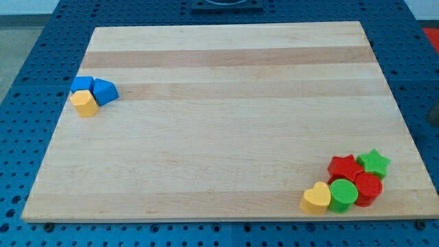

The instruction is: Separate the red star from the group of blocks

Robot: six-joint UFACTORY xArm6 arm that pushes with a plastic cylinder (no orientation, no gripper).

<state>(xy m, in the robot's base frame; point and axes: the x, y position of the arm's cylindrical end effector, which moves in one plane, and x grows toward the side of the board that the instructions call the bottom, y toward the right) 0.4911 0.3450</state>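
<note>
Sitting in a tight cluster at the wooden board's (226, 103) lower right, the red star (344, 167) touches a green star (374, 162), red cylinder (368, 188), green cylinder (343, 194) and yellow heart (316, 198). My tip is only partly in view at the right edge, so its state cannot be told.

Two blue blocks (95, 88) are sitting together near the wooden worktop's (226, 103) left edge; a yellow block (84, 103) is touching them on the near side.
</note>
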